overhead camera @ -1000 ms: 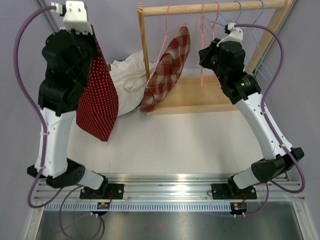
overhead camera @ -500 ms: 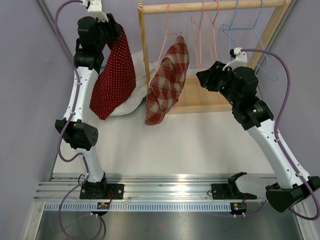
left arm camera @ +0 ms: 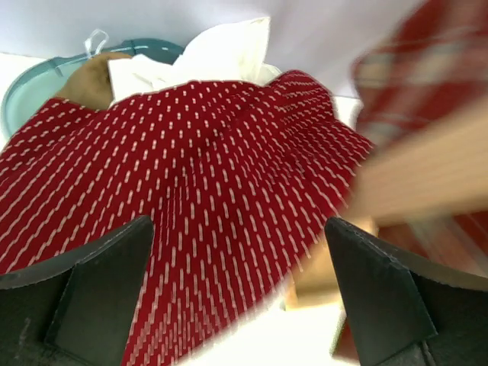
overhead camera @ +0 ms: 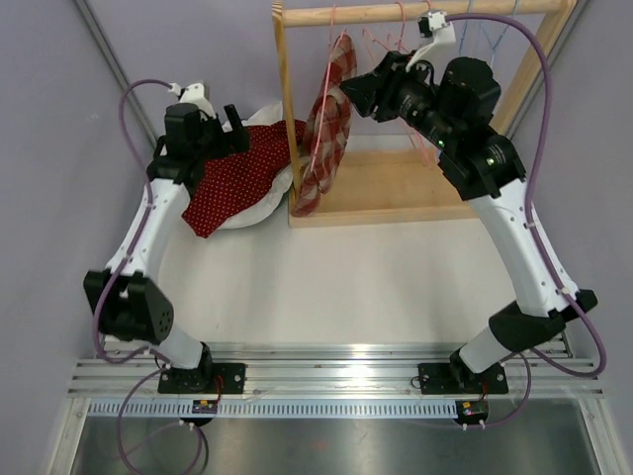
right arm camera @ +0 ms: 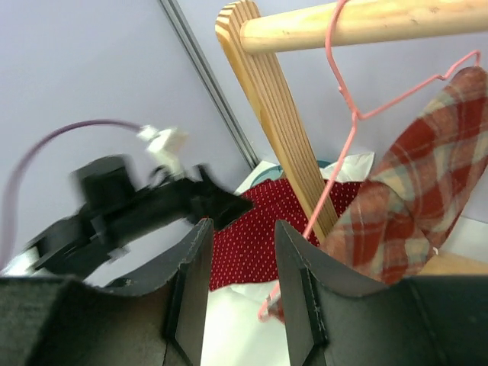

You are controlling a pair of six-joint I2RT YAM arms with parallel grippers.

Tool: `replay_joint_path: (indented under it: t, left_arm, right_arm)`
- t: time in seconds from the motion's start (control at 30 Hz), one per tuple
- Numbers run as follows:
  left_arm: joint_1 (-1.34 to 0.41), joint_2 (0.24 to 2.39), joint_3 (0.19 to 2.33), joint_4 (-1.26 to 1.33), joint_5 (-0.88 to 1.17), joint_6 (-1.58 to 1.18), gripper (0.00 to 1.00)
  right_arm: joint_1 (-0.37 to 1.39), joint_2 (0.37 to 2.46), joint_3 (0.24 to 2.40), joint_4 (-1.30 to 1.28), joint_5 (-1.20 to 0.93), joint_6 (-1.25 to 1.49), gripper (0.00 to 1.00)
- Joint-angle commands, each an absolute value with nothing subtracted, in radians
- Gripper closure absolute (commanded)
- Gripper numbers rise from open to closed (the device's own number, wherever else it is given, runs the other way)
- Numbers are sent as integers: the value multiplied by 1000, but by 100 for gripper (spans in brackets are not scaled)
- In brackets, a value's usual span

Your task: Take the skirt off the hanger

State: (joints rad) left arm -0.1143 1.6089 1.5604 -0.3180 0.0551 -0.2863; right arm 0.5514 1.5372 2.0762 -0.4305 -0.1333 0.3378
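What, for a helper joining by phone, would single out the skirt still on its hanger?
Find the wooden clothes rack at the table's far side, then its left post. On the pink wire hanger beside that post hangs the plaid skirt. It is red-and-tan checked, while the red garment with white dashes lies on the white pile left of the post.

The white table carries a wooden rack and, left of it, a clothes pile.

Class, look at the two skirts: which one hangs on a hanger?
The plaid skirt, hung on the pink hanger. The red dotted skirt instead lies spread on the white cloth pile.
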Motion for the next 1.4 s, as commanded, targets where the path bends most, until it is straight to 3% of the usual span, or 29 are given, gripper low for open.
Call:
replay_joint_path:
  t: [0.0,0.23,0.47,0.53,0.63,0.67,0.77,1.07,1.37]
  left_arm:
    - [-110,1366,1453,-267,61,-313,1]
    - [-129,974,1056,-311,113,-307,1]
    - [-130,721,867,-379,149,-268,1]
    - [-132,700,842,-373,140,-275,1]
    - [-133,693,822,-348,167,-282,1]
    - [-133,701,828,-350,170,-282,1]
    - [-133,712,838,-359,157,-278,1]
    - [-133,698,830,-362,149,-272,1]
    - [-135,690,828,-362,149,-270,1]
  right_arm:
    - [583,1679,2213,-532,-107,298,55]
    - [630,1908,2424,-595,-55,295,56]
    - [655,1924,2370,-558,-9,321,61]
    - [661,1914,2350,-545,-9,328,61]
    - [670,1898,2348,-545,-20,322,51]
    - [673,1888,2349,-546,-20,318,43]
    - [683,1838,2344,-545,50,287,38]
    - [683,1712,2301,-546,219,221,34]
    - [683,1750,2316,-592,284,219,34]
